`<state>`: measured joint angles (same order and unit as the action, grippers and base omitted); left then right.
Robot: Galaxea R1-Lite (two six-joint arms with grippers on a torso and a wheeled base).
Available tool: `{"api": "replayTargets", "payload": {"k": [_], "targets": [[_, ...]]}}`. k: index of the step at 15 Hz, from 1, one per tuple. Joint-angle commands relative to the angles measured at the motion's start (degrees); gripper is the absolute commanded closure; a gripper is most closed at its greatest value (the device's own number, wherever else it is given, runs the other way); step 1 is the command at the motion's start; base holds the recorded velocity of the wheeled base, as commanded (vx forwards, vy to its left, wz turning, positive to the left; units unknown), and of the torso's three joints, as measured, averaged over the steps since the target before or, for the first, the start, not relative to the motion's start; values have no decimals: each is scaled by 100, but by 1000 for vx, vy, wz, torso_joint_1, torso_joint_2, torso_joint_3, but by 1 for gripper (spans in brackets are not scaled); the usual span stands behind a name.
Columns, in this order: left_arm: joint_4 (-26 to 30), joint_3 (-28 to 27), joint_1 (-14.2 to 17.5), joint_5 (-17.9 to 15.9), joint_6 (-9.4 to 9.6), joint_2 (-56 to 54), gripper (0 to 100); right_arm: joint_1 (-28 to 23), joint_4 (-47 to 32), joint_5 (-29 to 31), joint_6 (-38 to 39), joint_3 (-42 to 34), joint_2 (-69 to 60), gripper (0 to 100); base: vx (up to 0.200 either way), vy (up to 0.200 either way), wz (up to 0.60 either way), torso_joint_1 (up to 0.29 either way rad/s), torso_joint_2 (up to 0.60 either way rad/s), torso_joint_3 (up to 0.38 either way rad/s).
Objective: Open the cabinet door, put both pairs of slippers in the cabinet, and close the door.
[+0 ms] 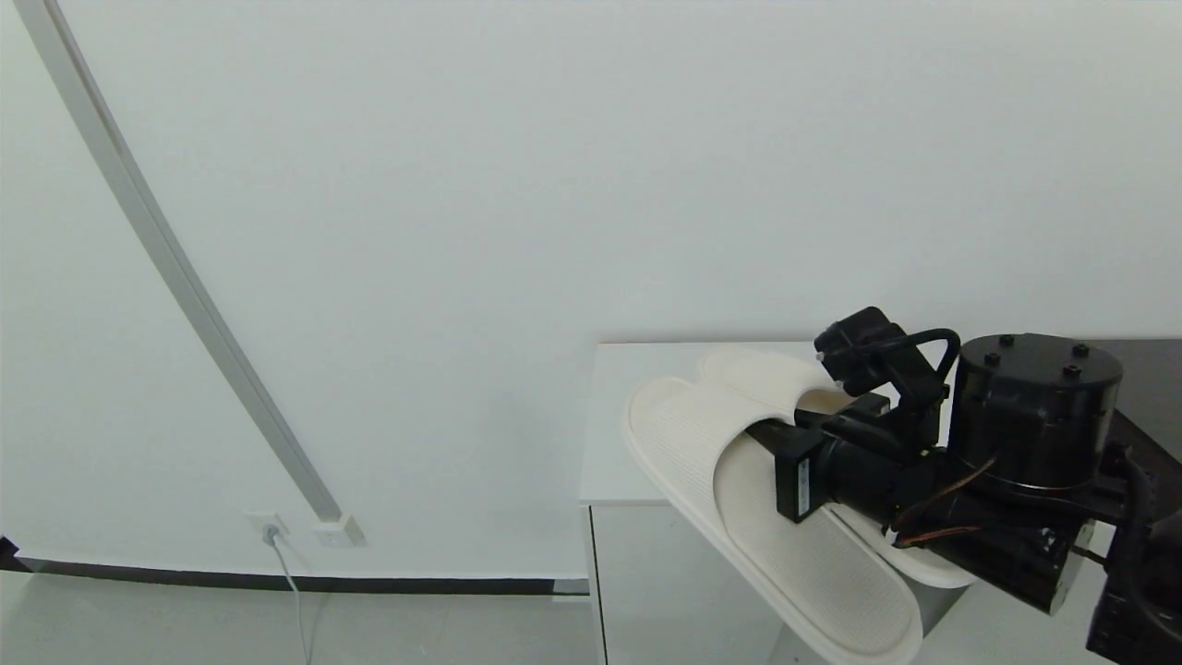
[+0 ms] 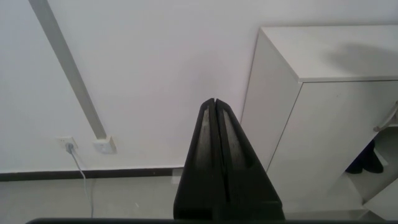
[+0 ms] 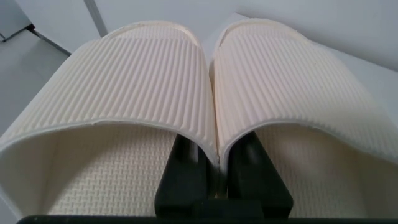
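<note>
A pair of cream ribbed slippers [image 1: 702,443] hangs tilted over the front edge of the white cabinet [image 1: 628,379], toes pointing toward the wall. My right gripper [image 1: 771,432] is shut on them; the right wrist view shows its black fingers [image 3: 184,163] inside the slippers [image 3: 143,81], pinching the two inner strap edges together. My left gripper [image 2: 215,109] is shut with nothing in it and points at the wall to the left of the cabinet [image 2: 323,106]. At that cabinet's lower right an opening [image 2: 373,158] shows dark shapes inside.
A grey conduit [image 1: 166,249] runs slanting down the white wall to a socket [image 1: 268,528] with a plugged cable. Light floor [image 1: 277,619] lies left of the cabinet. A dark surface [image 1: 1150,369] adjoins the cabinet top on the right.
</note>
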<state>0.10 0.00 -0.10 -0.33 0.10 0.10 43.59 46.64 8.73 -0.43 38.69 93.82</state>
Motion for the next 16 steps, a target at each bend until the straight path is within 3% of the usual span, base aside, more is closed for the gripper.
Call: {"api": "replayTargets", "payload": {"k": [1,7,10,16], "targets": [[-1,-9,1,-2,-54,8,100,26,-6,-3,-1,-28,-13,100,-200,0,0,2,7,2],[-1,0,1,15,-62,8,100,62,-6,6,-72,-239,-171,100,-200,0,0,0,4,2],[-1,0,1,15,-62,8,100,97,-6,-12,-98,-319,-206,100,0,0,0,0,0,0],[-1,0,1,15,-62,8,100,105,-15,-679,-80,-503,-356,100,0,0,0,0,0,0]]}}
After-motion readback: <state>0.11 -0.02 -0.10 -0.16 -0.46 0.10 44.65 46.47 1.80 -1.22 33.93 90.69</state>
